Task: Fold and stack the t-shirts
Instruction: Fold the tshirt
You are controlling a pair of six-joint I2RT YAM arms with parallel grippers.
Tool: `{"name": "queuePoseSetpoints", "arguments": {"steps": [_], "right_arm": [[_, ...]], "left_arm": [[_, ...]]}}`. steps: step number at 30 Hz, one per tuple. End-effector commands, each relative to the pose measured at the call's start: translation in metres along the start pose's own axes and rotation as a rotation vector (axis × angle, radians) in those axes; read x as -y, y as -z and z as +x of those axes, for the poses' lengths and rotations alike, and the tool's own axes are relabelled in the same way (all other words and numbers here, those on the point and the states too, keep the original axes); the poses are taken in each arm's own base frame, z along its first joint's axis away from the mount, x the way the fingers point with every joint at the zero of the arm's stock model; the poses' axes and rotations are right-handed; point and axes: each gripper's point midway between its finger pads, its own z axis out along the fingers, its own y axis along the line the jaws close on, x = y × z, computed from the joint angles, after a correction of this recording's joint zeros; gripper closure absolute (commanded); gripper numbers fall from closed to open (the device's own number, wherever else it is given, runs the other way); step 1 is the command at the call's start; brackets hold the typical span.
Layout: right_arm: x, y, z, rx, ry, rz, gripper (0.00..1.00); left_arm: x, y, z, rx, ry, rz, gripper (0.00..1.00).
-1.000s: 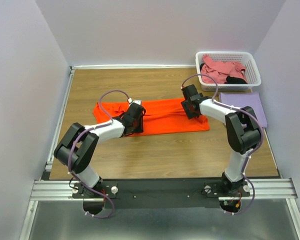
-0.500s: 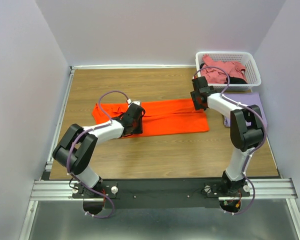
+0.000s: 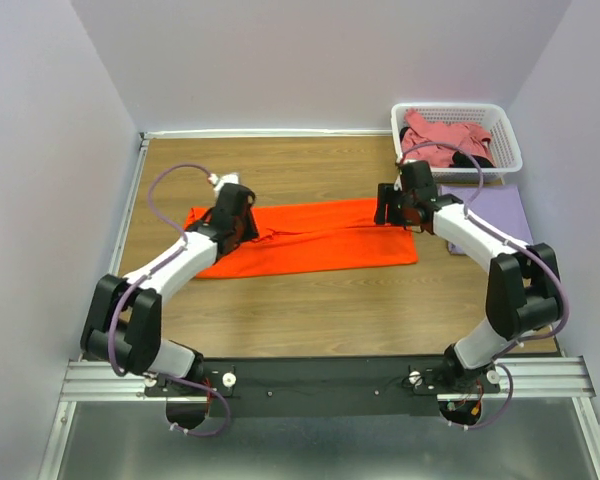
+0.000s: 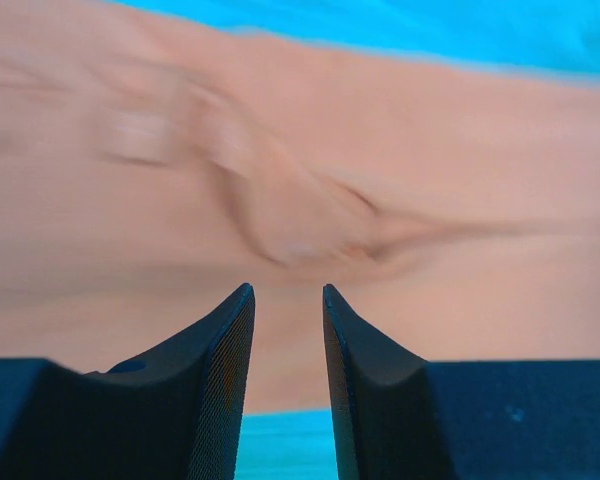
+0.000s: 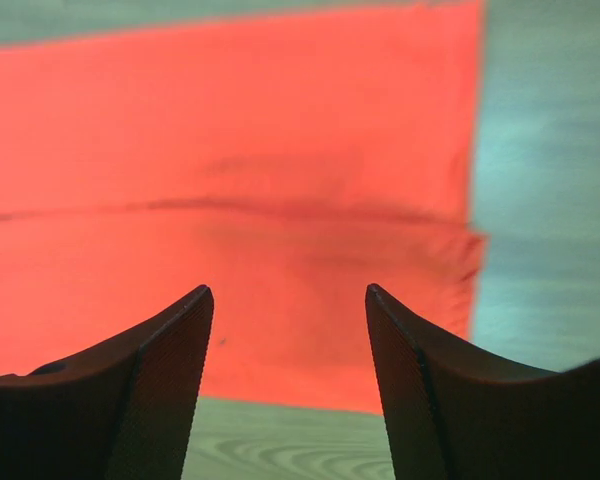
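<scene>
A: Start nearest us. The orange t-shirt (image 3: 310,238) lies as a long strip across the middle of the desk (image 3: 330,300), apparently folded lengthwise. What worries you?

B: The left fingers (image 4: 210,380) are over the strip's left end, narrow, with nothing between them. A ridge of cloth bunches just ahead of them. A pinch there could catch only one layer and pull the fold open.

A: And the right end?

B: The right fingers (image 5: 150,380) are spread wide and empty above the strip's right edge, where a crease runs along the cloth. If one side lifts before the other, I'd expect the strip to skew or drag.

A: Farther back?

B: The lavender t-shirt (image 3: 510,212) lies flat at the right of the frame, partly under the right arm, so a low swing could ruffle it. Beyond it, upper right, the pink t-shirt (image 3: 445,140) and the black cloth (image 3: 470,158) sit in the basket (image 3: 455,106), not yet folded.
</scene>
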Motion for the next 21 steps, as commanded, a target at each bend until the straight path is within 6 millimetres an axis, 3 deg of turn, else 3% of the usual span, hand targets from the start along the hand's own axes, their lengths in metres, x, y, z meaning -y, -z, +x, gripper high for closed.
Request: {"name": "queuePoseSetpoints", "arguments": {"steps": [1, 5, 7, 12, 21], "right_arm": [[-0.021, 0.003, 0.047, -0.115, -0.112, -0.132, 0.32], [-0.006, 0.001, 0.074, -0.163, -0.151, -0.099, 0.33], [0.001, 0.001, 0.079, -0.166, -0.175, -0.088, 0.33], [0.034, 0.001, 0.108, -0.226, -0.300, -0.052, 0.34], [0.081, 0.015, 0.161, -0.318, -0.597, 0.007, 0.34]], "left_arm": [[-0.073, 0.011, -0.022, 0.068, 0.127, -0.171, 0.58], [-0.129, 0.017, -0.021, 0.077, 0.198, -0.285, 0.59], [-0.152, 0.018, -0.017, 0.075, 0.236, -0.330, 0.59], [-0.177, 0.010, 0.006, 0.003, 0.306, -0.358, 0.59], [-0.185, 0.006, 0.044, -0.089, 0.396, -0.356, 0.59]]}}
